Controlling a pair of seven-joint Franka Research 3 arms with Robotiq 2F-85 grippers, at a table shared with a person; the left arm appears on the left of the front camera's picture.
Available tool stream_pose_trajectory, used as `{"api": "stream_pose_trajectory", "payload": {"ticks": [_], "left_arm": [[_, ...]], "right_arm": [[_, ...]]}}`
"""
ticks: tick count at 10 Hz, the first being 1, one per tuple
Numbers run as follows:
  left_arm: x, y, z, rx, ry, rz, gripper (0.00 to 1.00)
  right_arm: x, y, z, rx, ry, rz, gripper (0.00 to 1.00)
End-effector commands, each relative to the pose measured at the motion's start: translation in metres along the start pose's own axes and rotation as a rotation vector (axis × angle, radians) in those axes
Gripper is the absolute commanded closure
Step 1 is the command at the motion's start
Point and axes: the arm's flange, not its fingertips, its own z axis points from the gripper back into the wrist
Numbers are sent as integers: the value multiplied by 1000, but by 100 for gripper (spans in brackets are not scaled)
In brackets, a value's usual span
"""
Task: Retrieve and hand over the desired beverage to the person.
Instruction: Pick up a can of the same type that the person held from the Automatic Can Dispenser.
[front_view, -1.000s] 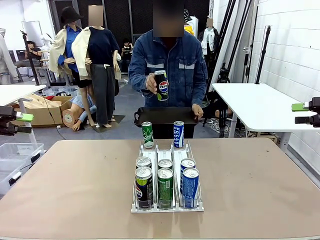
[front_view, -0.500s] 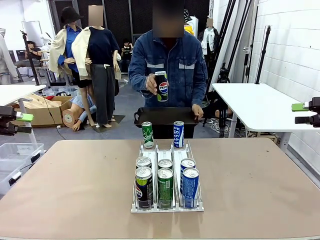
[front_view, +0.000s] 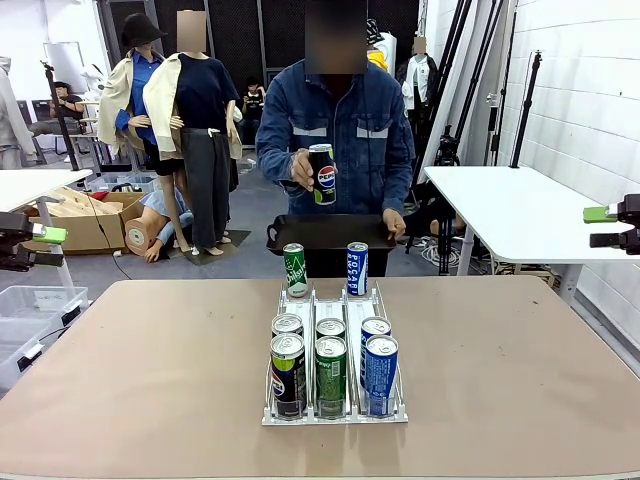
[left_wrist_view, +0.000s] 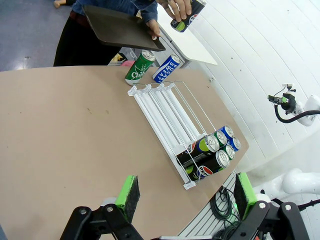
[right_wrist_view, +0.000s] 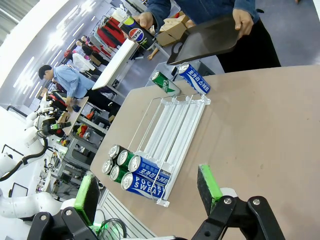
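Note:
The person (front_view: 340, 125) stands at the far side, holding a black Pepsi can (front_view: 322, 173) in one hand and a black tray (front_view: 330, 232) in the other. On the table a clear wire rack (front_view: 300, 300) holds several cans (front_view: 331, 362) at its near end: black, green and blue ones. A green can (front_view: 294, 270) and a blue Pocari can (front_view: 357, 268) stand at its far end. My left gripper (front_view: 35, 247) (left_wrist_view: 186, 197) hangs open off the table's left side. My right gripper (front_view: 598, 227) (right_wrist_view: 148, 192) hangs open off the right side. Both are empty.
The brown table (front_view: 150, 370) has bare room on both sides of the rack. A white table (front_view: 520, 210) stands at the right, and boxes and clear bins (front_view: 35, 305) sit on the floor at the left.

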Motion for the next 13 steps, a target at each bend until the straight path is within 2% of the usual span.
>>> {"api": "stream_pose_trajectory", "payload": {"ticks": [1, 13], "left_arm": [[0, 1, 1, -18, -18, -7, 0], [0, 1, 1, -18, -18, -7, 0]], "right_arm": [[0, 0, 0, 4, -2, 5, 0], [0, 0, 0, 4, -2, 5, 0]]}}
